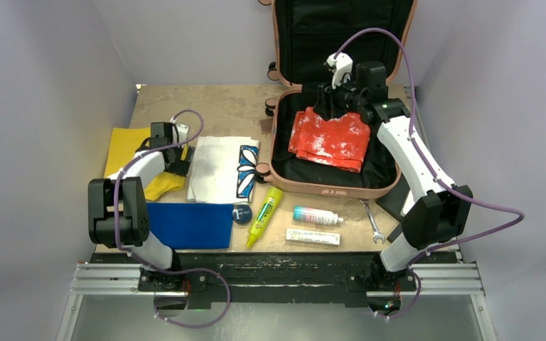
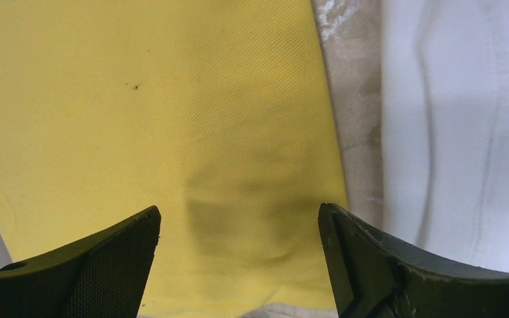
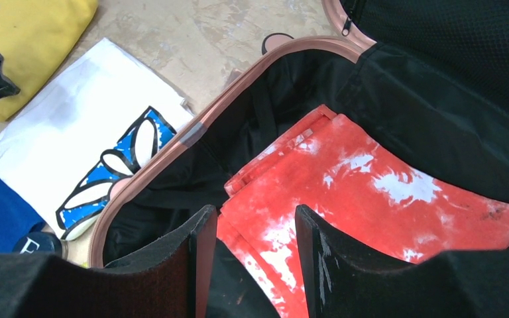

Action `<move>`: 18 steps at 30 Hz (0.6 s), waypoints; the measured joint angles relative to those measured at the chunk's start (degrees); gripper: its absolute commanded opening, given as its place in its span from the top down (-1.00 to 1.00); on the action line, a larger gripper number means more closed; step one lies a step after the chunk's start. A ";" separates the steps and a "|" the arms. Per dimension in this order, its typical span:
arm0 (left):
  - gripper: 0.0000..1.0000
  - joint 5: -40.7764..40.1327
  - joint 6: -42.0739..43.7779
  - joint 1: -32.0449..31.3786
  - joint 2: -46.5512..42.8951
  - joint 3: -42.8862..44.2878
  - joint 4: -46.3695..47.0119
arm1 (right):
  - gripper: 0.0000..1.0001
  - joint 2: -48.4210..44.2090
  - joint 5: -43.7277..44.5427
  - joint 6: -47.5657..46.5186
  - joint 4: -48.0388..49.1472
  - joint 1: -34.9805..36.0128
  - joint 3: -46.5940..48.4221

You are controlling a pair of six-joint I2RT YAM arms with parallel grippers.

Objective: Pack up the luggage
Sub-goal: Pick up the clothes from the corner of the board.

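The luggage (image 1: 325,189) lies open at upper right, a red garment (image 1: 330,138) inside, your right pincer (image 3: 255,215) released above it. Your left pincer (image 2: 238,218) hangs released over the yellow cloth (image 2: 139,99) at left. Likely next: lower it and pinch the fabric.

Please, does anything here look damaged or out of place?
Two things. The luggage rim has a grey patch, seemingly tape over a damaged spot. A metal wrench lies on the table beside the luggage, an odd thing to pack.
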 measured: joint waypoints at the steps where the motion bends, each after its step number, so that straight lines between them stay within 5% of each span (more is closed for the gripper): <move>1: -0.77 0.37 -0.35 0.00 -0.85 0.00 -0.37 | -0.02 0.00 -0.02 0.00 -0.02 0.00 0.02; 18: -0.77 -5.22 -2.27 -7.93 -1.92 -5.11 2.25 | -0.03 0.76 -0.02 1.07 0.22 1.75 2.73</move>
